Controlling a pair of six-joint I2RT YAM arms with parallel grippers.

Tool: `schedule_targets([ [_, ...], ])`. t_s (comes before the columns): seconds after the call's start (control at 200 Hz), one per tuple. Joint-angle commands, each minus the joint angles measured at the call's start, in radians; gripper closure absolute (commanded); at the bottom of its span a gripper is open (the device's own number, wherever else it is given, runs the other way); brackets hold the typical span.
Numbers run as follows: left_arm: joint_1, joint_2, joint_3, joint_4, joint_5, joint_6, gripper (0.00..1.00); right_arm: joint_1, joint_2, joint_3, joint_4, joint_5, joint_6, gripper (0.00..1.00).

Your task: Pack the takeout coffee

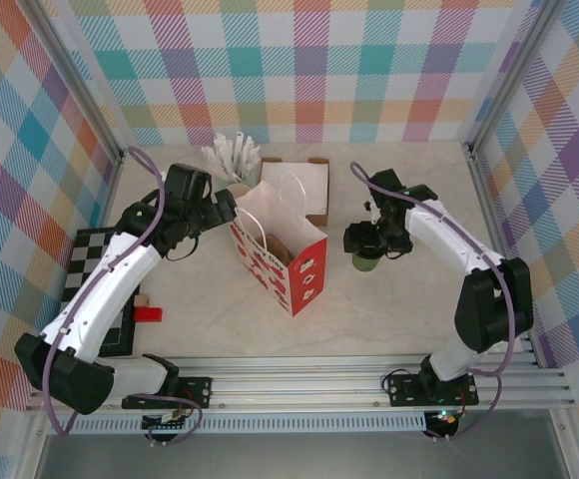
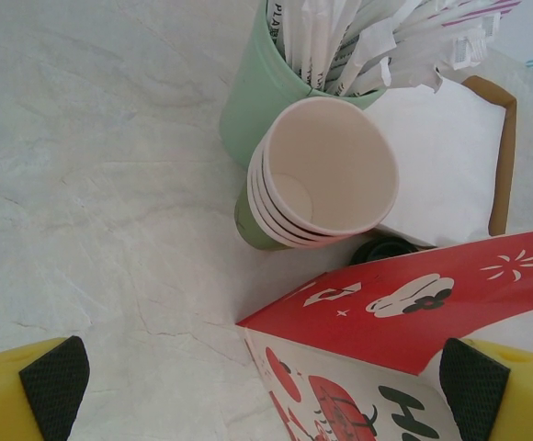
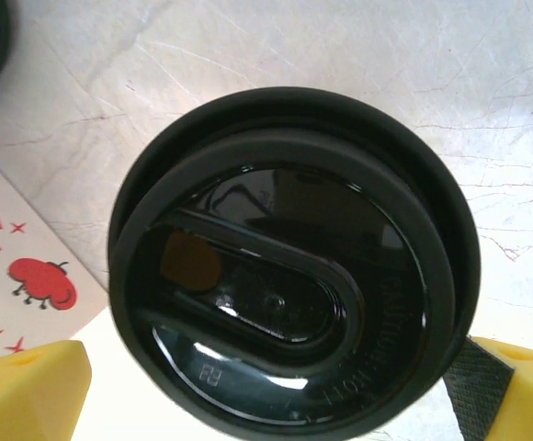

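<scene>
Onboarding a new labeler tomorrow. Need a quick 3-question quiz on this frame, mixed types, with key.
1. True or false: the takeout coffee is already inside the paper bag.
2. At the coffee's black lid, the right gripper is: A) shut on top of it; B) open, a finger on either side; C) shut on its rim.
3. Fill in: in the top view, the coffee stands to the bag's ___.
Key: 1 false; 2 B; 3 right.
</scene>
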Motion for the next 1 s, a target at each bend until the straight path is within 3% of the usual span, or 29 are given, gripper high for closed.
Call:
schedule_targets([
  [0.0, 0.01, -0.011, -0.013, -0.02, -0.029, -0.006, 0.0, 0.008, 0.022, 0.042, -0.038, 0.068, 0.011, 0.0],
  [0.365, 0.01, -0.009, -0.019, -0.028, -0.048, -0.003, 0.0, 0.013, 0.074, 0.085, -0.021, 0.015, -0.056, 0.0],
  [0.995, 0.01, -0.001, -0.016, -0.036, -0.055, -0.003, 0.0, 0.012, 0.142, 0.113, -0.025, 0.039, -0.04, 0.0],
])
